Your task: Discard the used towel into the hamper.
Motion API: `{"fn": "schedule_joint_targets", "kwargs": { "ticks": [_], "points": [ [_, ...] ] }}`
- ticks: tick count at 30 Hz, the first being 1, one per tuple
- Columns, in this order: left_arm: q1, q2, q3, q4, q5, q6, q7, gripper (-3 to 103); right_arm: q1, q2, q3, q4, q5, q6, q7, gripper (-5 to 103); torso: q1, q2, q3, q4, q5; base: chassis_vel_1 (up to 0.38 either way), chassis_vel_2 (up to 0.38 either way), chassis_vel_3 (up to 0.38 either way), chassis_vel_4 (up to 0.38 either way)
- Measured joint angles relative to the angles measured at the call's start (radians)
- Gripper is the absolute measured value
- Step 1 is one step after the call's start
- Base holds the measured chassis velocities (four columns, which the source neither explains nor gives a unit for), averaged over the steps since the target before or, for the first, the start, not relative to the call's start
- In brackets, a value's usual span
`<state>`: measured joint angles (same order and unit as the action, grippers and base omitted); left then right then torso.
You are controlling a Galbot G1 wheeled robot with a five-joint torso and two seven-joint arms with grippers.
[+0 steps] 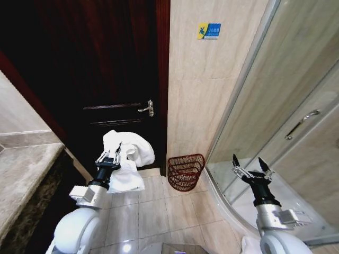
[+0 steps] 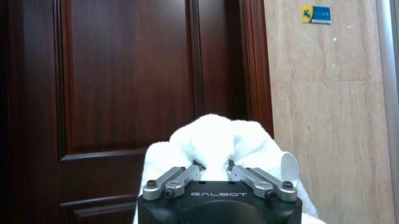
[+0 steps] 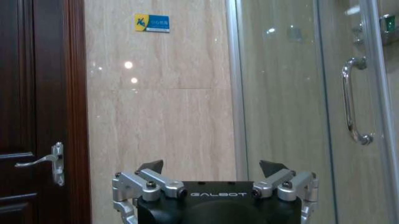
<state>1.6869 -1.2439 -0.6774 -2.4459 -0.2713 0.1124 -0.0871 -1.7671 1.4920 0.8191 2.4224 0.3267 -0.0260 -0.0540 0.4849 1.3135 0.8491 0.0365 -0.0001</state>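
White terry cloth: the crumpled white towel (image 1: pixel 128 159) is bunched in the left gripper (image 1: pixel 112 154), held up off the floor in front of the dark reddish-brown wooden door (image 1: pixel 106 69).
Left jaws: closed down into the folds of the towel (image 2: pixel 218 142), fingers nearly together (left wrist view shows cloth rising between and past them).
Right gripper (image 1: pixel 252 167): raised by the glass shower enclosure (image 1: pixel 296 132), fingers spread wide, nothing between them; idle.
Hamper: the small round dark reddish-brown openwork basket (image 1: pixel 185 172) stands on the pale tiled floor (image 1: pixel 159 211), at the foot of the beige tiled wall (image 1: pixel 206 84), in the corner between door frame and shower enclosure.
Key relation: the hamper lies to the right of the towel-holding jaws, lower and farther out toward the wall; towel and hamper rim are near each other but apart, and the cloth is not over the opening.
Nearer arm: the left, which carries the load (the right stands on the hamper's other side, no closer).
Towel axis: hangs roughly vertical below the jaws, with a lobe bulging toward the hamper side.
Judgement: the drop calls for a shift rightward and forward until the hanging cloth is above the rim.
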Motion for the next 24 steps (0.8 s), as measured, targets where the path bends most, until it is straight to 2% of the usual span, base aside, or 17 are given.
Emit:
{"fn": "schedule_joint_targets", "kwargs": {
  "ticks": [6,11,13,24],
  "points": [
    [-0.014,-0.007,0.005,0.024,-0.004,-0.009,0.001,11,0.002,0.016,-0.006,-0.001,-0.013,-0.005,0.0,100,-0.016,-0.035,-0.019,0.0,0.0,0.0,0.0,0.0,0.0],
    [-0.05,-0.05,0.004,0.053,-0.027,-0.004,-0.003,11,-0.008,0.046,-0.017,-0.002,-0.029,-0.005,-0.007,100,-0.03,-0.066,-0.036,-0.0002,0.0001,0.0,0.0,0.0,0.0],
    [-0.057,-0.088,0.009,0.07,-0.03,-0.001,-0.002,11,-0.011,0.071,-0.034,-0.004,-0.036,-0.004,-0.011,100,-0.038,-0.084,-0.045,0.0,0.0,0.0,0.0,0.0,0.0],
    [-0.114,-0.138,-0.004,0.119,-0.026,0.018,-0.002,11,0.006,0.09,-0.039,-0.014,-0.061,-0.013,-0.055,100,-0.065,-0.143,-0.077,0.0,0.0001,0.0,0.0,0.0,0.0]
  ]
}}
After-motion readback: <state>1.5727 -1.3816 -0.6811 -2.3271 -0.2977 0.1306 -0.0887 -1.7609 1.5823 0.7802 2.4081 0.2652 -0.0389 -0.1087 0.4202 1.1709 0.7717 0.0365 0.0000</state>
